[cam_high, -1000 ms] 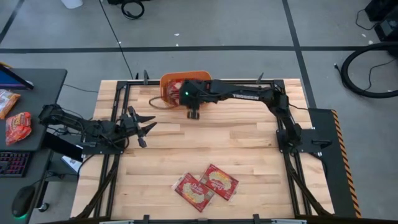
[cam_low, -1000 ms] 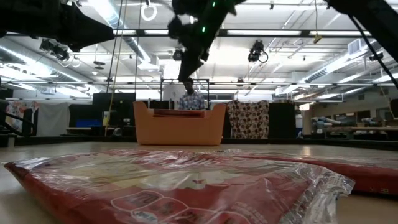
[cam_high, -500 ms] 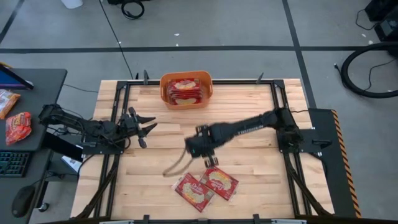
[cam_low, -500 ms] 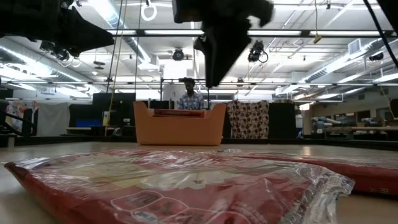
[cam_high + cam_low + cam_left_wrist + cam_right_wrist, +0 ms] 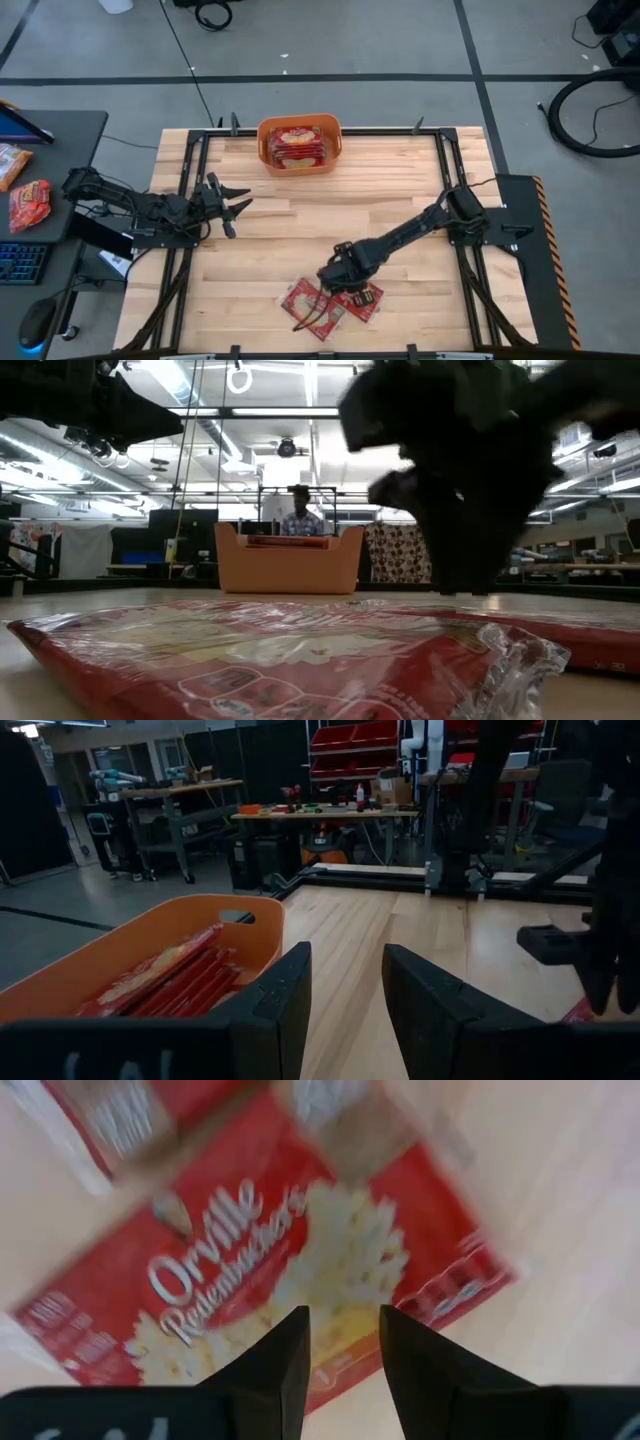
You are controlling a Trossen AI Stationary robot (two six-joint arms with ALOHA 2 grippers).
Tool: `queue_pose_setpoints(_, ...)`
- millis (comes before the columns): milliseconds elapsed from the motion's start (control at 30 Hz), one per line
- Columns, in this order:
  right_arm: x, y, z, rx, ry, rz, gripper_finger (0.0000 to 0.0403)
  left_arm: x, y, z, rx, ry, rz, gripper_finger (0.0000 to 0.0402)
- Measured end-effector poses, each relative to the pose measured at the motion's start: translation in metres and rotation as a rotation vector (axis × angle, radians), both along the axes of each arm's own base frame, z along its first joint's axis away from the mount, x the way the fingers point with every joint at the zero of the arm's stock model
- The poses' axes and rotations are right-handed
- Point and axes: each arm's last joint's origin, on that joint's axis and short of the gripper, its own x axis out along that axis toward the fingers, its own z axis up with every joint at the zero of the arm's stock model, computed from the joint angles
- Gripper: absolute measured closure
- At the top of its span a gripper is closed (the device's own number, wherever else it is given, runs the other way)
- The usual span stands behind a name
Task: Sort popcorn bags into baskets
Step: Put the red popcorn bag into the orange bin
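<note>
The orange basket stands at the table's far edge and holds several red popcorn bags; it also shows in the low view and the left wrist view. Two red popcorn bags lie flat side by side near the table's near edge, one on the left and one on the right. My right gripper is open just above the right bag, fingers pointing down at it. My left gripper is open and empty at the table's left side.
A person stands beyond the table behind the basket. A side desk left of the table carries other packets. Bare wooden table lies between the basket and the two bags.
My right gripper has swung from over the basket at the far edge toward the near edge and down, and now stands just above the right one of the two bags. The bags on the table have not moved.
</note>
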Motion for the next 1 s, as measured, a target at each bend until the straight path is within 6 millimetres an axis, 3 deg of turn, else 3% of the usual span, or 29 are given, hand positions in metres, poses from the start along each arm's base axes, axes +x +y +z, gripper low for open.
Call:
queue_pose_setpoints(133,-0.009,-0.001,-0.014,-0.048,0.021,0.0,0.0276,0.0,0.0,0.0,-0.024,-0.009,0.0,0.0272)
queue_pose_setpoints(267,-0.012,-0.014,-0.017,-0.14,0.038,0.018,0.0276,0.0,0.0,-0.001,-0.049,-0.014,0.0,0.0272)
queue_pose_setpoints(467,-0.01,-0.047,-0.009,-0.457,0.103,0.056,0.0276,0.0,0.0,-0.001,-0.061,-0.016,0.001,0.0272)
queue_pose_setpoints(600,-0.005,-0.055,0.006,-0.493,0.113,0.018,0.0279,0.0,0.0,-0.001,-0.06,-0.016,0.001,0.0272)
queue_pose_setpoints(733,0.0,-0.052,0.017,-0.501,0.052,-0.119,0.0281,0.0,0.0,-0.001,-0.06,-0.016,0.001,0.0272)
queue_pose_setpoints(833,-0.004,-0.037,0.018,-0.512,0.006,-0.212,0.0282,0.0,0.0,-0.001,-0.052,-0.013,0.001,0.0272)
queue_pose_setpoints(1000,-0.032,-0.014,0.003,-0.639,0.024,-0.245,0.0282,0.0,0.0,-0.001,-0.049,-0.012,0.001,0.0272)
